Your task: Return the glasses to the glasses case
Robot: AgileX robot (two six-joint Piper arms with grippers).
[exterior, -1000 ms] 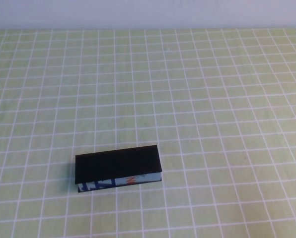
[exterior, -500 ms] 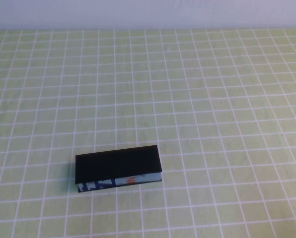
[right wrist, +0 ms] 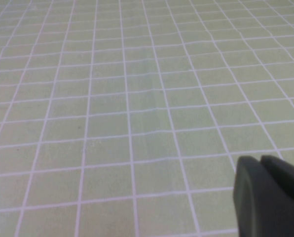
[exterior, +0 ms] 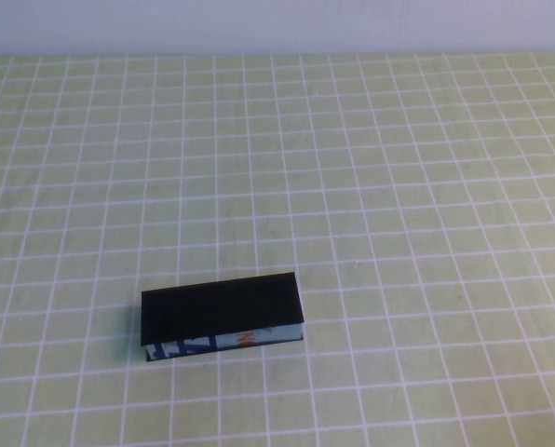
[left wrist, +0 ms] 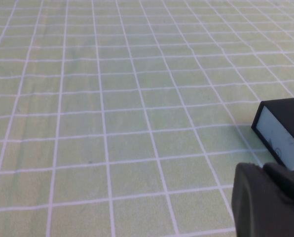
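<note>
You have nothing left to place: the glasses are not in sight and the glasses case [exterior: 223, 317] lies closed, so they are probably inside. Keep both arms back and low, away from the case, and don't nudge it. The left gripper [left wrist: 270, 200] rests off the table's near-left corner, with the case's end just beyond it; its fingertips look pressed together. The right gripper [right wrist: 270, 197] sits closed and empty over bare green grid cloth [exterior: 399, 186]. In the high view the case lies at about 7 o'clock from centre, its long axis running 9 to 3, patterned edge facing 6.
</note>
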